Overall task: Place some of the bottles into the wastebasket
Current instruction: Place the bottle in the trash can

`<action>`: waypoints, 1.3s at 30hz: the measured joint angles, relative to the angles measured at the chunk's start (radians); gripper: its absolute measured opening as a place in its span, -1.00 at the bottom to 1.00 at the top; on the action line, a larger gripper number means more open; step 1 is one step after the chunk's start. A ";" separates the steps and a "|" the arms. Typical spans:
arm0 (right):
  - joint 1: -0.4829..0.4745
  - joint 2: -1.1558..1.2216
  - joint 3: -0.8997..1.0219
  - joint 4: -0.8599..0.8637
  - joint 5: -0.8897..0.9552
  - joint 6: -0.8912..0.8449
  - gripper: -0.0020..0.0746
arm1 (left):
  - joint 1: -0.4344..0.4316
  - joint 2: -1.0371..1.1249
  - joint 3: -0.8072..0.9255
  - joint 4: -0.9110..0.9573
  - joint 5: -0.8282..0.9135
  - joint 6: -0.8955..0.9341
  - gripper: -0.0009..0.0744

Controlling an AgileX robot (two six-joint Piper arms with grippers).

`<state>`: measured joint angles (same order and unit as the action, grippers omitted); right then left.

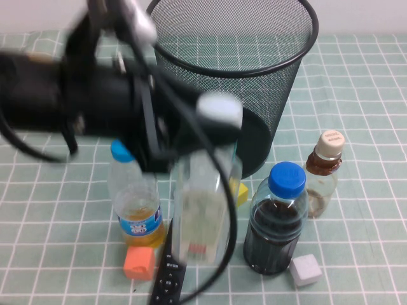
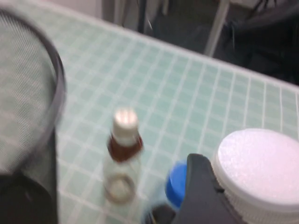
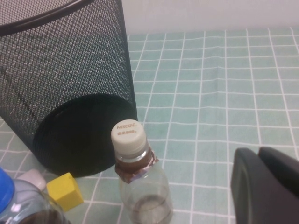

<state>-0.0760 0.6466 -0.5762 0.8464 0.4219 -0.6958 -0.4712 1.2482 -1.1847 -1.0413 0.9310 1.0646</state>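
Note:
My left gripper point(image 1: 213, 136) is shut on the neck of the white-capped bottle point(image 1: 202, 216), just under its cap, and holds it upright in front of the wastebasket point(image 1: 254, 63). The bottle looks raised off the table. In the left wrist view its white cap point(image 2: 261, 168) fills the corner beside one black finger point(image 2: 200, 193). The beige-capped bottle point(image 1: 323, 175) with brownish liquid stands right of the wastebasket, and shows in the left wrist view point(image 2: 122, 154) and the right wrist view point(image 3: 138, 182). My right gripper point(image 3: 268, 186) is empty, off to the bottle's side, out of the high view.
A blue-capped bottle of orange liquid point(image 1: 137, 203) and a blue-capped bottle of dark liquid point(image 1: 276, 222) stand on either side of the held bottle. An orange cube point(image 1: 138, 262), a yellow cube point(image 1: 240, 190), a grey cube point(image 1: 306, 269) and a black remote point(image 1: 166, 274) lie near the front.

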 joint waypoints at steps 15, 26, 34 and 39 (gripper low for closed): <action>0.000 0.000 0.000 -0.004 0.052 0.026 -0.97 | 0.000 0.504 -1.200 0.336 -0.051 -0.282 -0.04; 0.000 0.006 -0.058 -0.072 0.072 0.036 -0.96 | 0.000 0.986 -1.417 0.474 0.065 -0.380 -0.04; -0.002 0.188 -0.152 -0.071 0.138 0.031 -0.45 | 0.000 1.022 -1.421 0.583 0.143 -0.431 -0.04; 0.067 0.328 -0.203 0.019 0.179 -0.131 0.08 | 0.000 1.022 -1.421 0.631 0.162 -0.477 0.17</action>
<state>-0.0088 0.9748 -0.7789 0.8654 0.6009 -0.8263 -0.4712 2.2697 -2.6058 -0.4100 1.0934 0.5879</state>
